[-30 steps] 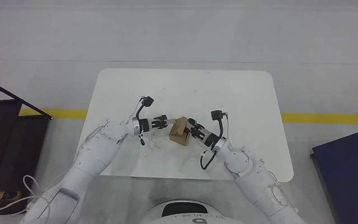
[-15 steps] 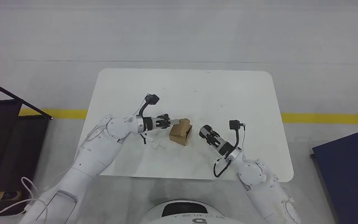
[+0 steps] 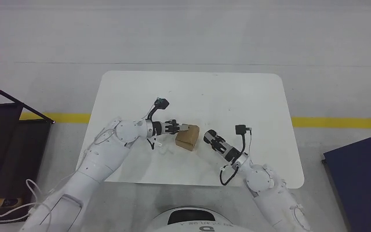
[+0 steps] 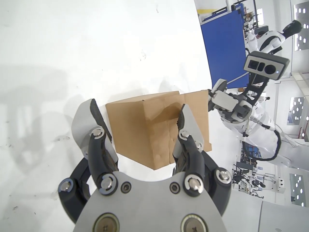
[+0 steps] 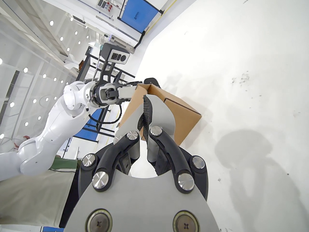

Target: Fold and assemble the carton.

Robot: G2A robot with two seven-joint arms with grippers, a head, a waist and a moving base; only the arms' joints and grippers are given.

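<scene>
A small brown carton (image 3: pixel 188 138) lies near the middle of the white table (image 3: pixel 232 95), one flap sticking out sideways. My left gripper (image 3: pixel 175 128) is open at the carton's left end, its fingers straddling a corner of the carton (image 4: pixel 144 131); whether they press it I cannot tell. My right gripper (image 3: pixel 206 137) is shut on nothing, its tip just off the carton's right side. In the right wrist view the shut fingertips (image 5: pixel 146 102) point at the carton (image 5: pixel 179 114), with the left gripper (image 5: pixel 142 84) beyond it. The left wrist view has the right gripper (image 4: pixel 213 95) at the flap's edge.
The table's far half and right side are bare white surface. The front edge (image 3: pixel 191 184) runs close behind both arms. A dark rack (image 3: pixel 17 124) stands off the table's left side and a blue panel (image 3: pixel 351 168) off its right.
My right gripper drew back off the carton, then crept a little toward it again. The left gripper shifted slightly right along the carton's end, and the carton's raised top flap went down.
</scene>
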